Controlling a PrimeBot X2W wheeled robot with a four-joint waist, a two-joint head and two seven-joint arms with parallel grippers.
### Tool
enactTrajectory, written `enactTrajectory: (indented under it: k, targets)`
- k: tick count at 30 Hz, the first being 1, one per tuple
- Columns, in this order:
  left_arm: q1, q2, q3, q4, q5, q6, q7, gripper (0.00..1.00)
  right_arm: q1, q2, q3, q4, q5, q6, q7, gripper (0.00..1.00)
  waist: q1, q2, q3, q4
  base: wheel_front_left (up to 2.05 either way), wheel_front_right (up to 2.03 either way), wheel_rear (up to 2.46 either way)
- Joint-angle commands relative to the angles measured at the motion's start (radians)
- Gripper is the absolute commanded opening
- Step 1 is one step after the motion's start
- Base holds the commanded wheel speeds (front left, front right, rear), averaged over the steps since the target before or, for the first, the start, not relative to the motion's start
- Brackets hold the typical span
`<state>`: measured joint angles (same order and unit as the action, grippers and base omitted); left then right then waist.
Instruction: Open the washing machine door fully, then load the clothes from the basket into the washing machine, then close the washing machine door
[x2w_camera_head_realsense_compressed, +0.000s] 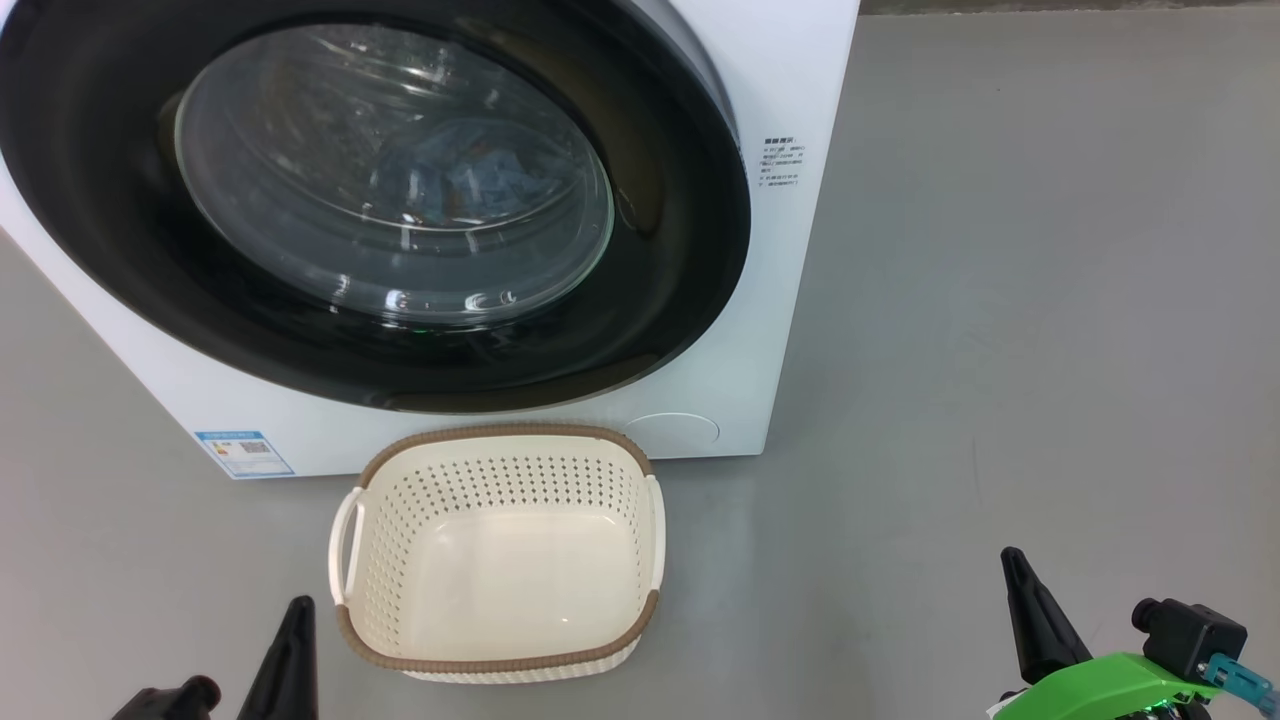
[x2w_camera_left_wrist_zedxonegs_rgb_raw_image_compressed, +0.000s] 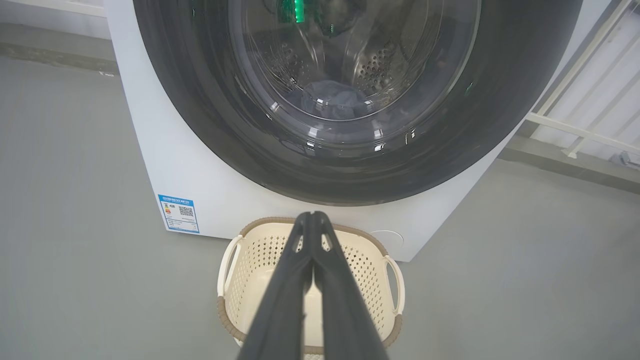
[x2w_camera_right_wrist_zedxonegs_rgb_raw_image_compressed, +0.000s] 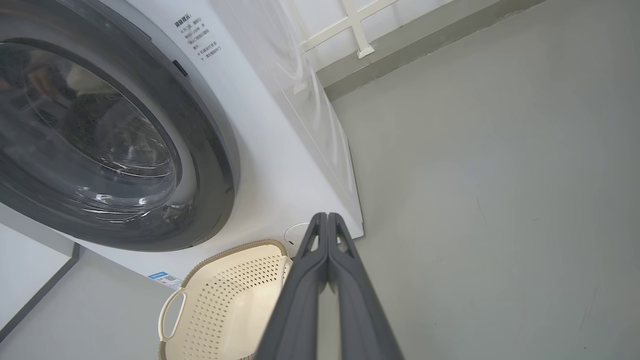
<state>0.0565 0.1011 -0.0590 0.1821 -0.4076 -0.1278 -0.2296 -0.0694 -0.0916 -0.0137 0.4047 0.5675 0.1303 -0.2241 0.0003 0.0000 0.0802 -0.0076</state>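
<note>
The washing machine (x2w_camera_head_realsense_compressed: 790, 300) stands on the floor with its round black-rimmed door (x2w_camera_head_realsense_compressed: 400, 200) flat against the front. Through the glass I make out bluish clothes (x2w_camera_head_realsense_compressed: 470, 180) lying in the drum, also seen as the clothes (x2w_camera_left_wrist_zedxonegs_rgb_raw_image_compressed: 332, 100) in the left wrist view. The cream basket (x2w_camera_head_realsense_compressed: 500, 545) sits on the floor right before the machine, with nothing in it. My left gripper (x2w_camera_head_realsense_compressed: 298, 605) is low at the basket's left, shut and holding nothing; its fingertips (x2w_camera_left_wrist_zedxonegs_rgb_raw_image_compressed: 312, 216) meet. My right gripper (x2w_camera_head_realsense_compressed: 1012, 555) is off to the basket's right, shut too, fingertips (x2w_camera_right_wrist_zedxonegs_rgb_raw_image_compressed: 326, 216) together.
Grey floor (x2w_camera_head_realsense_compressed: 1050, 300) stretches wide on the machine's right. A blue label (x2w_camera_head_realsense_compressed: 243, 452) marks the machine's lower left corner. A white railing (x2w_camera_right_wrist_zedxonegs_rgb_raw_image_compressed: 350, 25) and a low kerb run behind the machine.
</note>
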Motion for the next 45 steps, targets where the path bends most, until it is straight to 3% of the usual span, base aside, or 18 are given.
enactTrajectory:
  k: [1, 45]
  targets:
    - [-0.023, 0.014, 0.012, -0.016, -0.027, 0.0, 0.004, 0.0, -0.017, -0.004, -0.006, -0.028, 0.023, 0.0, 0.004, 0.0, -0.0001, 0.0, 0.0, 0.0, 0.0, 0.0, 0.0]
    - [-0.077, 0.005, 0.051, 0.015, -0.493, -0.001, 0.115, 0.0, -0.026, 0.013, -0.042, -0.077, 0.41, 0.0, 0.131, 0.0, -0.0002, 0.0, -0.029, 0.003, 0.0, 0.0, 0.0]
